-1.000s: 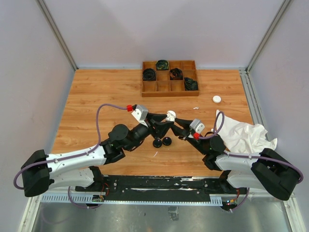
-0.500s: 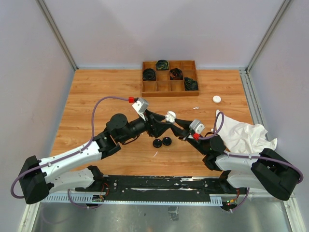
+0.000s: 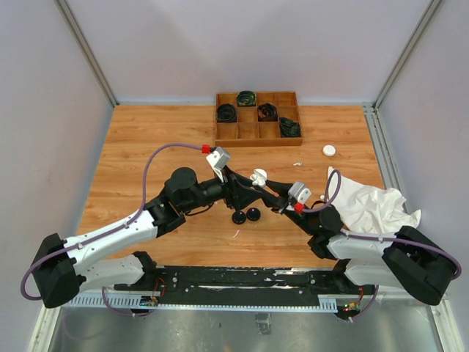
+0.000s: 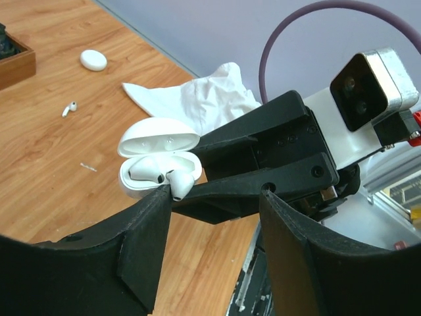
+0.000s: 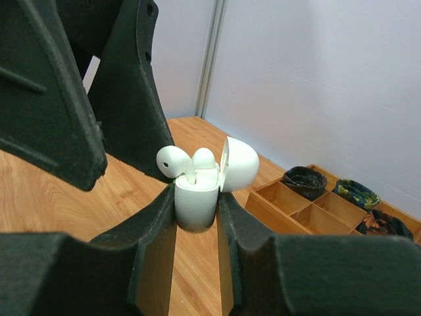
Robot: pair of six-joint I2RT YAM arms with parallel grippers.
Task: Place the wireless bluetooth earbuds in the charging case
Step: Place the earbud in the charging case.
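Observation:
My right gripper [image 3: 262, 183] is shut on a white charging case [image 3: 258, 177] and holds it upright above the table with its lid open. In the right wrist view the case [image 5: 196, 197] sits between my fingers. One white earbud [image 5: 205, 158] is seated in it, and a second white earbud [image 5: 172, 161] sticks out, tilted. My left gripper [image 3: 245, 189] is open just beside the case. In the left wrist view its left fingertip touches the tilted earbud [image 4: 179, 183]. Another white earbud [image 3: 297, 163] lies loose on the table.
Two black puck cases [image 3: 246, 215] lie on the table under the grippers. A closed white case [image 3: 329, 150] and a crumpled white cloth [image 3: 370, 202] are on the right. A wooden tray [image 3: 258, 141] with rolled-up cloths stands at the back.
My left arm's wrist has turned beside the held case. My right arm and the case have stayed in place.

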